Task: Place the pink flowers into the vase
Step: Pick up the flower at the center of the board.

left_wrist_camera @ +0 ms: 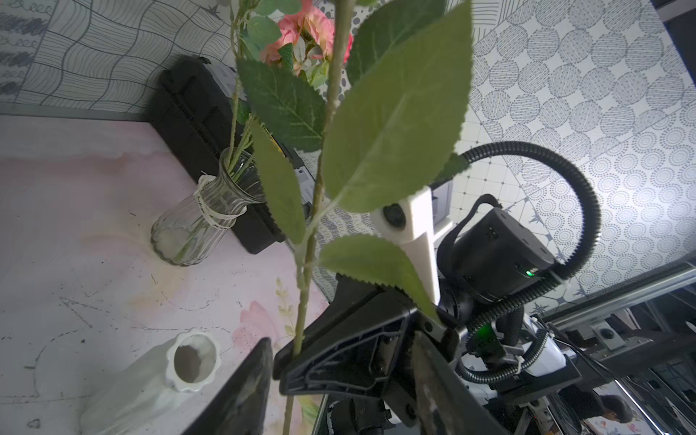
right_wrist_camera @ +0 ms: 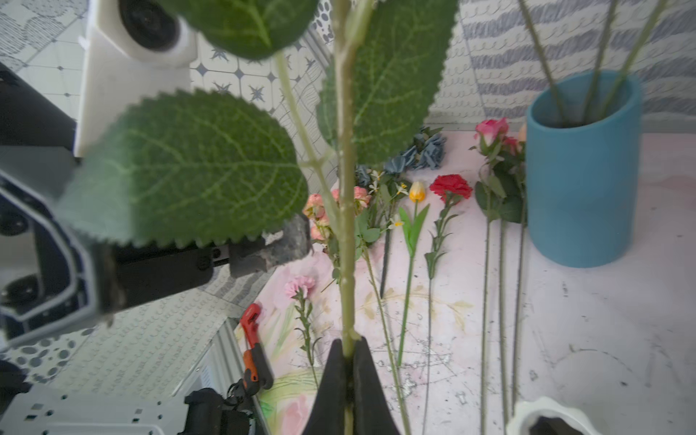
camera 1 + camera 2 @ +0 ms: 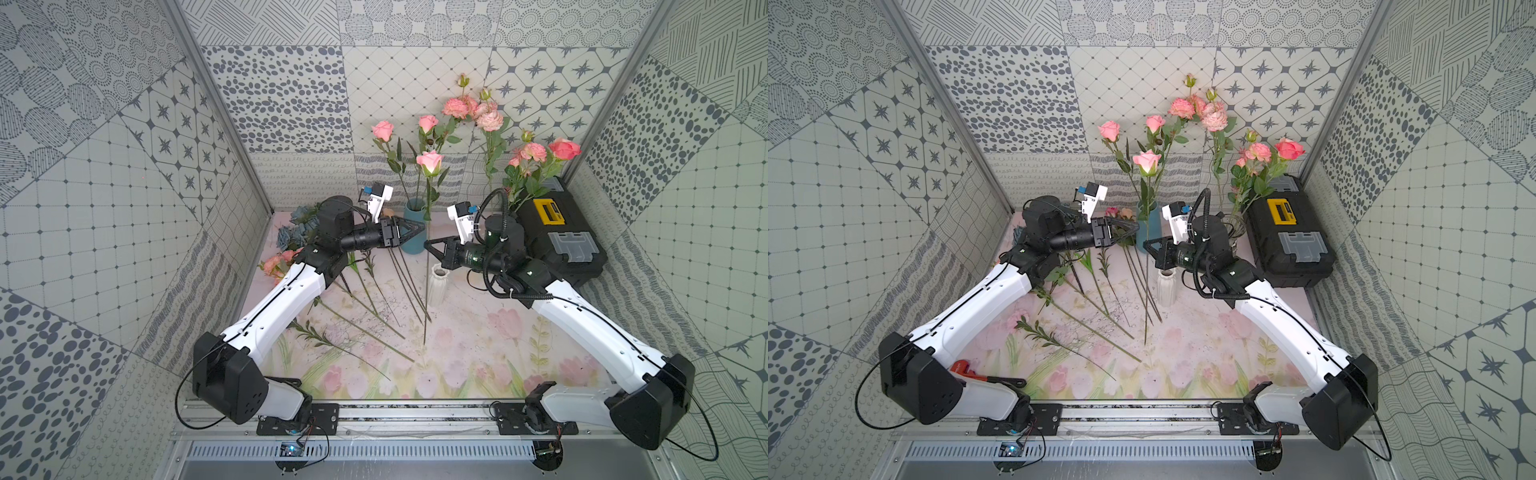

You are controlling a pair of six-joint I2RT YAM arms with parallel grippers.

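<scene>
The right hand (image 3: 426,246) pinches the green stem of one pink rose (image 3: 430,161). In the right wrist view its fingers (image 2: 333,384) are pressed tight on the stem. The rose stands straight up, with its head high above both hands. Its long stem hangs down past the white vase (image 3: 438,286), which stands on the desk (image 3: 478,345) under the right hand.

The left hand (image 3: 422,227) is at the same stem, a little higher up. Its fingers (image 1: 244,388) are spread apart, and the stem runs between them.

Just behind the hands stands a blue vase (image 2: 580,188). Other pink flowers (image 3: 382,129) already stand in it. Farther to the right, a glass vase (image 1: 199,218) sits right beside a black toolbox (image 3: 557,237). It holds fuller pink blooms (image 3: 534,151).

A pink bunch (image 3: 276,262) lies on the desk under the left arm, next to some blue flowers (image 3: 293,235). Long green stems (image 3: 374,299) lie across the middle of the desk. The right wrist view also shows a red flower (image 2: 450,186), a yellow tulip (image 2: 417,191) and a small pink flower (image 2: 299,286) lying there. A red tool (image 2: 252,350) lies by the desk's edge.
</scene>
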